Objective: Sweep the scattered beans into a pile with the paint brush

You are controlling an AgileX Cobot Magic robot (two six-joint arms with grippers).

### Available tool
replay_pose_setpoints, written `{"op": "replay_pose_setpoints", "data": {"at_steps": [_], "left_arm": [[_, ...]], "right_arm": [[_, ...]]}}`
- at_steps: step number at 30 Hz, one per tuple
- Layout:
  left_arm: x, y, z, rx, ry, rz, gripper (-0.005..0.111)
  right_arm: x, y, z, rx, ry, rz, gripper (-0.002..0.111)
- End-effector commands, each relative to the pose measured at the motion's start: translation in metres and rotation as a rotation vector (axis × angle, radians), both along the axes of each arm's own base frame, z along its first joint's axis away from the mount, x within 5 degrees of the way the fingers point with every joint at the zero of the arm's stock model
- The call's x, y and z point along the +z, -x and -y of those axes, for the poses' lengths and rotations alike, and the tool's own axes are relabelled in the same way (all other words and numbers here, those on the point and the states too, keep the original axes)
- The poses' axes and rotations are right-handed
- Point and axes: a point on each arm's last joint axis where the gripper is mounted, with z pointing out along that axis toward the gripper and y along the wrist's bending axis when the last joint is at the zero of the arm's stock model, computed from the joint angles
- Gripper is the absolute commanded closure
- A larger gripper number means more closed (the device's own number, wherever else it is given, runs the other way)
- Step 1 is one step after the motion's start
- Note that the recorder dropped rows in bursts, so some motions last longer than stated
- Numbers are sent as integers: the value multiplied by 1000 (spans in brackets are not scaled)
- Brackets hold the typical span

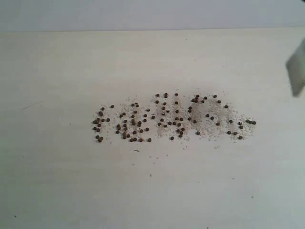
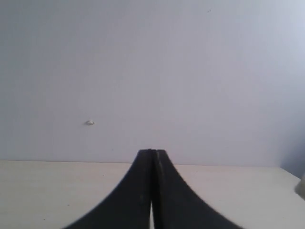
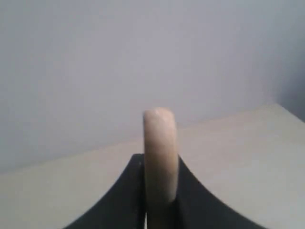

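Dozens of small dark reddish-brown beans (image 1: 171, 119) lie scattered in a wide band across the middle of the table, mixed with pale crumbs. In the right wrist view, my right gripper (image 3: 160, 157) is shut on the cream wooden handle of the paint brush (image 3: 160, 143), which stands up between its black fingers. A blurred pale shape at the right edge of the exterior view (image 1: 297, 69) may be part of that brush, well right of the beans. My left gripper (image 2: 153, 151) is shut with nothing in it and does not show in the exterior view.
The pale wooden table (image 1: 71, 181) stretches around the beans on all sides. A plain light wall (image 1: 143, 14) rises behind its far edge. A small white speck (image 2: 90, 122) marks the wall in the left wrist view.
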Motion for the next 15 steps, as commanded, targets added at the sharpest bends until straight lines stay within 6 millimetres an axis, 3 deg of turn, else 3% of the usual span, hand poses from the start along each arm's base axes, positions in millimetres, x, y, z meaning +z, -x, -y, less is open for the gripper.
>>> {"op": "replay_pose_setpoints", "data": {"at_steps": [1,7,10,15], "left_arm": [[-1,0,0,-3,6,-1,107],[-1,0,0,-3,6,-1,107],[-1,0,0,-3,6,-1,107],[-1,0,0,-3,6,-1,107]], "right_arm": [[3,6,-23,250,-197,145,108],[-15,21,-33,372,-447,275,108],[-27,28,-38,377,-461,301,108],[-36,31,-64,417,-472,275,108]]}}
